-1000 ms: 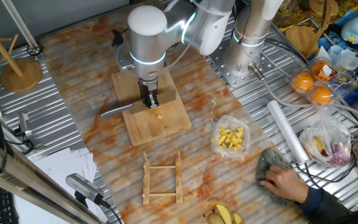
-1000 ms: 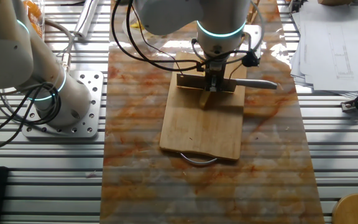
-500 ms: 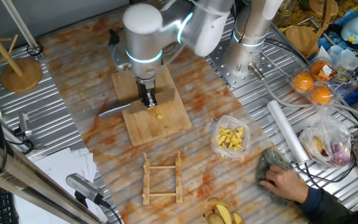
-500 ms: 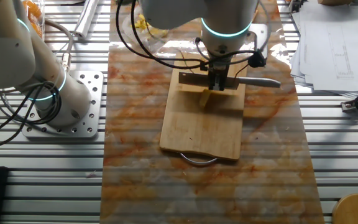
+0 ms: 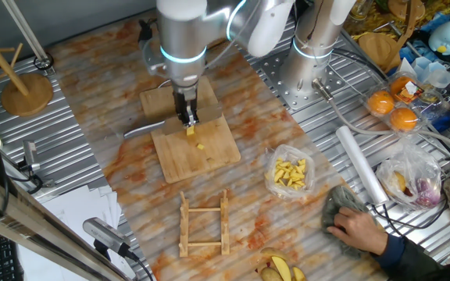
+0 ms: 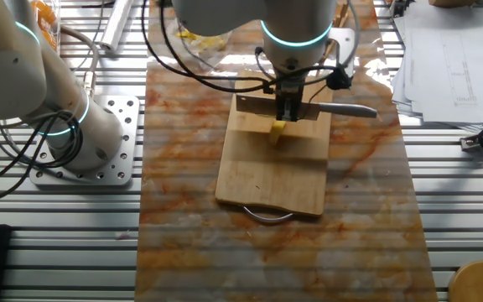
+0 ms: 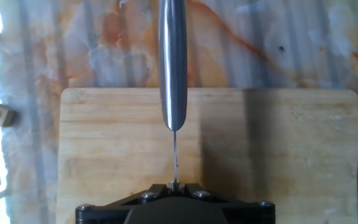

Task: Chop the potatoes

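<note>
I note my gripper (image 6: 286, 111) jaws clamped on a knife (image 6: 342, 110) held crosswise over the cutting board (image 6: 271, 176), small yellow potato pieces (image 5: 196, 139) lying beneath, their orientation too small to judge.

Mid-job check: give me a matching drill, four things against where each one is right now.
Things:
1. knife
2. potato bits
3. person's hand
4. wooden rack

Places:
A. resting on the grey cloth
B. lying on the marbled mat, off the board
C. clamped in the tool
D. on the cutting board

Pairs: 1-C, 2-D, 3-A, 4-B
</note>
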Tool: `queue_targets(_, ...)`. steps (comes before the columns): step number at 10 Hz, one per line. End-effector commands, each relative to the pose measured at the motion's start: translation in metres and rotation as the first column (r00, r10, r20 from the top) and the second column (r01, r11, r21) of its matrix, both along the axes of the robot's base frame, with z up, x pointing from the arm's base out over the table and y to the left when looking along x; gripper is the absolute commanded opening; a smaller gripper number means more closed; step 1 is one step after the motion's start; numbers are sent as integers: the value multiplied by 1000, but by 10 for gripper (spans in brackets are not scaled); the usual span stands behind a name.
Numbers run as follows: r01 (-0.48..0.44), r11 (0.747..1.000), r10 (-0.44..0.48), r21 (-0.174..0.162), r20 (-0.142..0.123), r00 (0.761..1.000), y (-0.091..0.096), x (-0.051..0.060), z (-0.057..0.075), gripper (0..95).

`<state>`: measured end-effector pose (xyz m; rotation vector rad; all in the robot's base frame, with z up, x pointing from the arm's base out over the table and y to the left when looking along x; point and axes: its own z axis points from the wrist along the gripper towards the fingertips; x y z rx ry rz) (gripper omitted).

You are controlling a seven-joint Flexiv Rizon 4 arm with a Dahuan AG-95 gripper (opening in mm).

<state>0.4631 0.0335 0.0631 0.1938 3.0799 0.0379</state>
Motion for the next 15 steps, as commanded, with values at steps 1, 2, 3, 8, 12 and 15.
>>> queue_targets(1, -2, 1000, 2, -2, 3, 1000, 1, -2, -3, 0)
queue_targets(2, -1, 1000, 1, -4, 4, 1000, 1, -2, -5, 0)
queue_targets(3, 0, 1000, 0, -5, 6, 1000, 1, -2, -5, 0)
queue_targets(8, -11, 1000, 11, -3, 5, 1000, -5, -6, -2, 0)
queue_targets(12, -11, 1000, 11, -6, 10, 1000, -4, -10, -15, 0)
queue_targets(15, -12, 1000, 12, -7, 15, 1000, -1, -11, -23, 0)
